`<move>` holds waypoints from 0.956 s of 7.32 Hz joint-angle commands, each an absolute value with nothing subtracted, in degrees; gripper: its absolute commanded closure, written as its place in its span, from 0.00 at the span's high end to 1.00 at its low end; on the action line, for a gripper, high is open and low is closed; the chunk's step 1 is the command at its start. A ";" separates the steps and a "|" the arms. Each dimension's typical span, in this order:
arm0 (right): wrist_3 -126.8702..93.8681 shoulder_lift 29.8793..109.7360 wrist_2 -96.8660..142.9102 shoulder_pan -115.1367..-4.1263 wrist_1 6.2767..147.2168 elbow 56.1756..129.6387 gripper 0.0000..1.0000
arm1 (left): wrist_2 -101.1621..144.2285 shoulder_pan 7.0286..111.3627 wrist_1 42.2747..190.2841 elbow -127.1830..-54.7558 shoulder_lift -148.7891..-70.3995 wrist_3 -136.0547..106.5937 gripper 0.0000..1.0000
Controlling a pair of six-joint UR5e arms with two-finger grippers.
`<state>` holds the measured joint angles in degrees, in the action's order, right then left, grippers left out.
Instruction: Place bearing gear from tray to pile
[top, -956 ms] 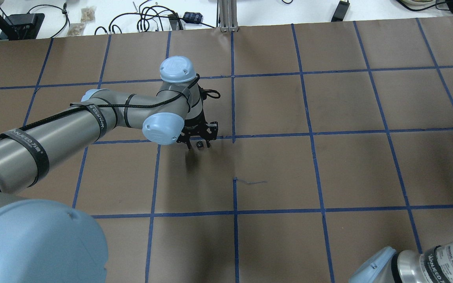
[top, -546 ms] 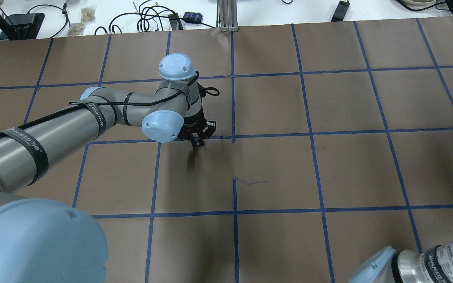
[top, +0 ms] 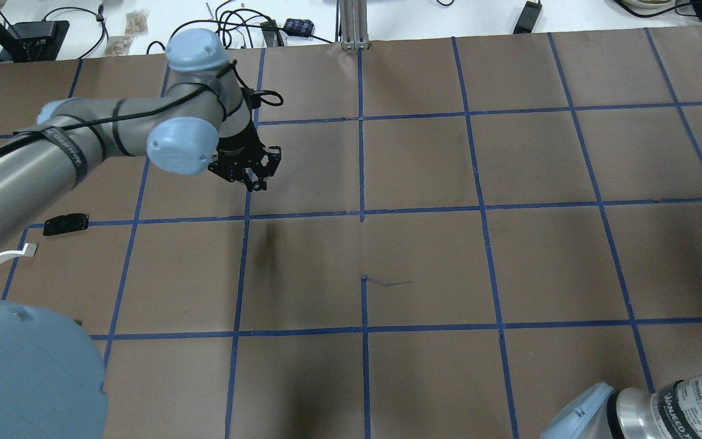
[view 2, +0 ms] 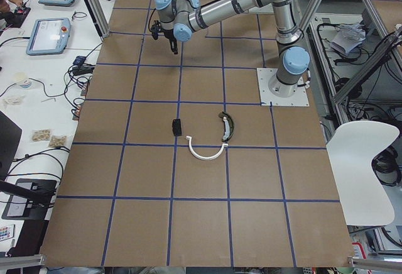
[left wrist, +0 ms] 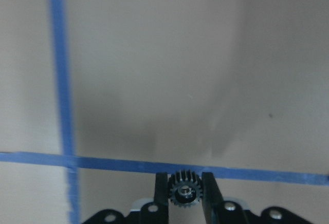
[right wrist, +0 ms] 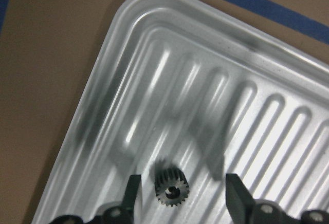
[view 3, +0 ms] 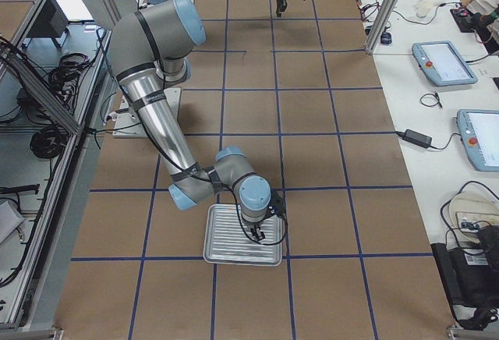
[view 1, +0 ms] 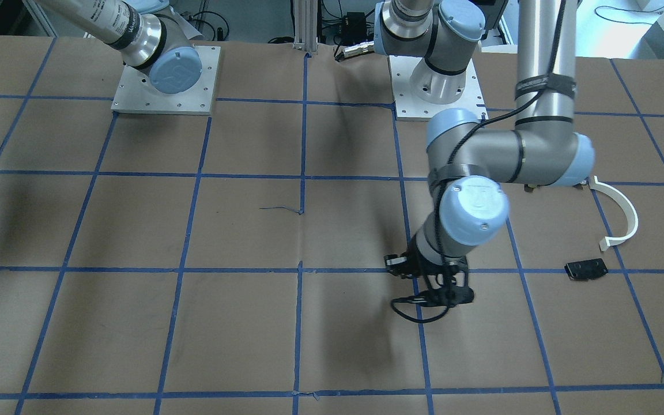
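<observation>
1. The bearing gear (left wrist: 185, 191) is held between the two fingers (left wrist: 161, 190) of the left gripper (top: 258, 181). They are closed on its toothed rim from opposite sides, and its bore faces the wrist camera. I think such a pinch keeps a small round part from rolling out.
2. Under it is only bare brown table (top: 424, 262) with blue tape lines. The gripper seems to hang above the surface, so the gear is carried and not put down.
3. Further to the robot's left lies the pile: a flat black plate (view 1: 586, 269), a white half-ring strip (view 1: 633, 214) and an olive-and-black shoe-like piece (view 2: 227, 126), near each other but apart. The gear is well apart from them, so I judge the transport has only just begun.
4. Farthest, the right gripper (right wrist: 182, 180) hovers low over the tray (view 3: 222, 235). Its jaws stand wide open on either side of a second gear (right wrist: 171, 188) lying flat on the ribbed floor, without touching it. It is probably prepared for the next pick.
</observation>
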<state>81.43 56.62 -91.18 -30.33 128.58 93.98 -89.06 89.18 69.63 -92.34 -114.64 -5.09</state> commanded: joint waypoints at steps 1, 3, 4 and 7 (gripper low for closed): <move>81.39 56.78 -91.93 -30.24 128.24 94.31 0.46 | -94.28 73.82 78.65 -89.29 -110.58 9.77 0.00; 81.91 56.78 -91.93 -30.24 128.15 94.39 0.26 | -94.66 60.09 77.88 -92.53 -109.52 24.47 0.00; 82.09 56.69 -91.93 -30.23 128.14 94.39 0.20 | -96.57 55.16 77.09 -95.33 -109.86 25.22 0.00; 80.87 63.68 -92.11 -31.28 124.13 93.52 0.18 | -97.74 48.79 69.02 -99.83 -112.05 28.12 0.00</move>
